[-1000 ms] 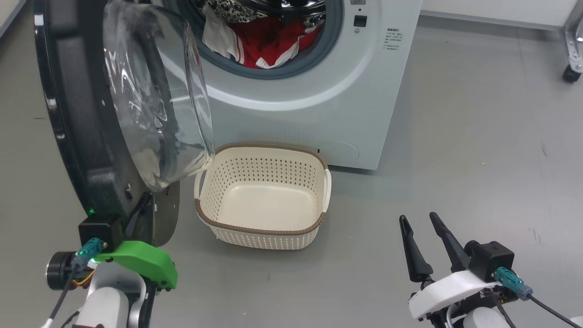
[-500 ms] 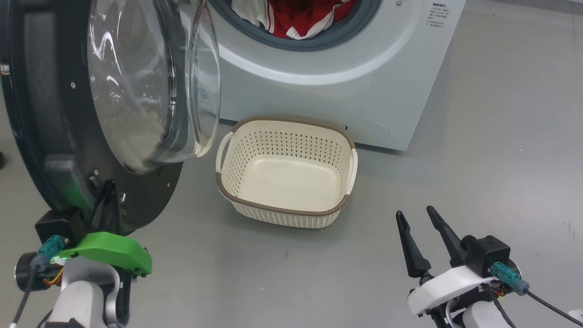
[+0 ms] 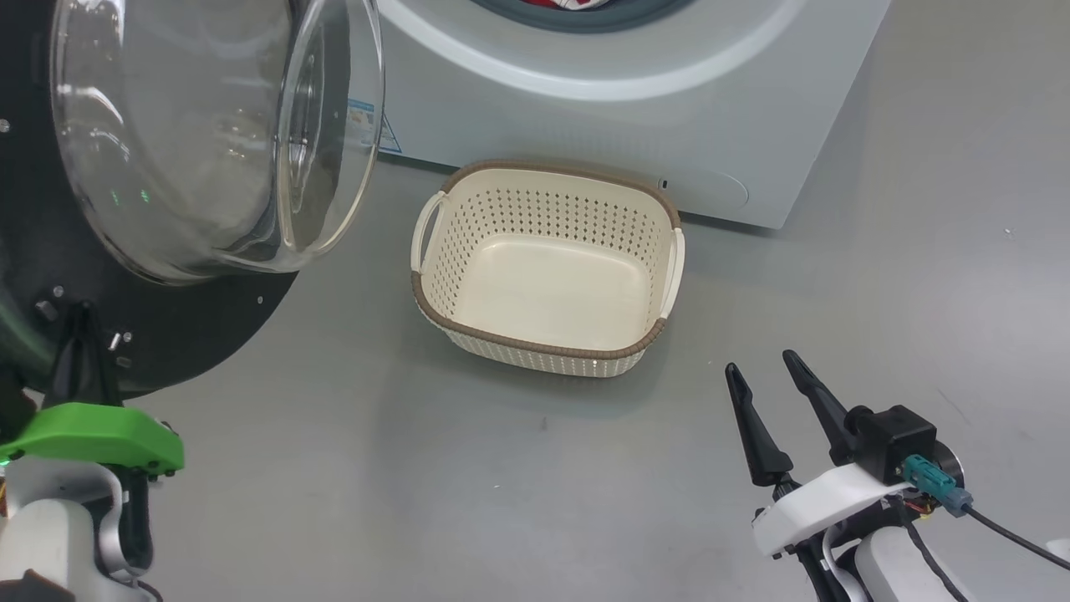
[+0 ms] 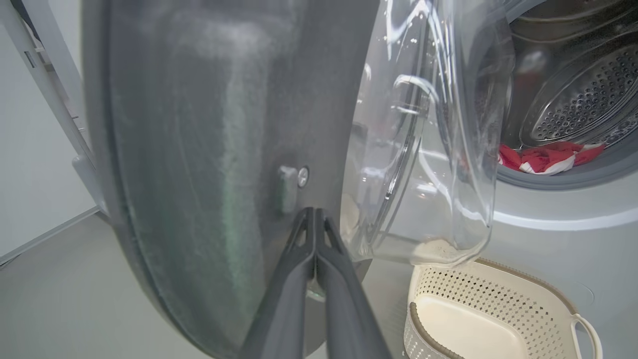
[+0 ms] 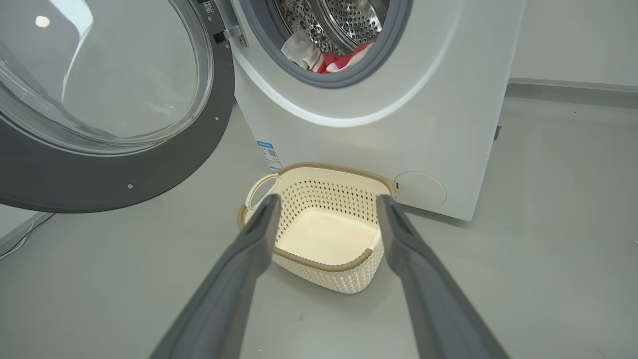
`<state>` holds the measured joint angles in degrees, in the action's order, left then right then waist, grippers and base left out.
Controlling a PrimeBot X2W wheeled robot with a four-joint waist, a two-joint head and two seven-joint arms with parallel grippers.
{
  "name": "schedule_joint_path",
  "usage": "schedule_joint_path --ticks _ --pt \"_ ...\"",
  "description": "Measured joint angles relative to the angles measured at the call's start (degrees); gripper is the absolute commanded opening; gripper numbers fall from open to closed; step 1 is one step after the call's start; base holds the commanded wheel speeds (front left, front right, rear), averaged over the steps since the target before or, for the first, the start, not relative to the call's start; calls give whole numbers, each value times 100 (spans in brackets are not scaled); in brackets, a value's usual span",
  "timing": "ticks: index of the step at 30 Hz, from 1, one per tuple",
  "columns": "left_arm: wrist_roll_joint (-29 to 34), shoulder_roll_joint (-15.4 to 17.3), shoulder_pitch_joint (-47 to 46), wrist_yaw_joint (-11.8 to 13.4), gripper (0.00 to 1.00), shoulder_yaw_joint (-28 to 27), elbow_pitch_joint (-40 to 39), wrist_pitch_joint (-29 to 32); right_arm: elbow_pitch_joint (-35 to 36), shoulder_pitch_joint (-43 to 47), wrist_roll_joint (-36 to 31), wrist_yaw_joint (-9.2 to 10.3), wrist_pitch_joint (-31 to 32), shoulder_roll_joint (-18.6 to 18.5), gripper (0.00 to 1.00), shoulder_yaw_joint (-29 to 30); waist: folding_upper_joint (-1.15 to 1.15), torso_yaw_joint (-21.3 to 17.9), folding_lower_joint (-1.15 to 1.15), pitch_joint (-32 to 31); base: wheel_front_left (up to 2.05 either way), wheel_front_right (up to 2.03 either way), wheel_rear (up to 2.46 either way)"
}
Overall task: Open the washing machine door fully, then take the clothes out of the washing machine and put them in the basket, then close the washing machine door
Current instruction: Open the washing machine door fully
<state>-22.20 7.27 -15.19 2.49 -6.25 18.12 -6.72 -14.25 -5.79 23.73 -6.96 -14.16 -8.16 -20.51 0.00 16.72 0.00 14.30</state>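
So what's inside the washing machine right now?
Inside the washing machine, red and white clothes lie at the bottom of the holed steel drum. What lies deeper behind them is hidden.

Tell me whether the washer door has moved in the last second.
Yes. The door swung further open, leftward: its glass overlapped the basket before, now clears it.

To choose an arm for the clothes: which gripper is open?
The right gripper: its fingers stand apart, empty. The left gripper is shut, tips at the door.
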Motion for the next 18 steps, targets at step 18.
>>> schedule_joint_path --ticks 18 --pt "-387 503 -559 -76 0 -567 407 1 163 -325 -125 0 123 -225 100 42 0 13 0 692 0 0 0"
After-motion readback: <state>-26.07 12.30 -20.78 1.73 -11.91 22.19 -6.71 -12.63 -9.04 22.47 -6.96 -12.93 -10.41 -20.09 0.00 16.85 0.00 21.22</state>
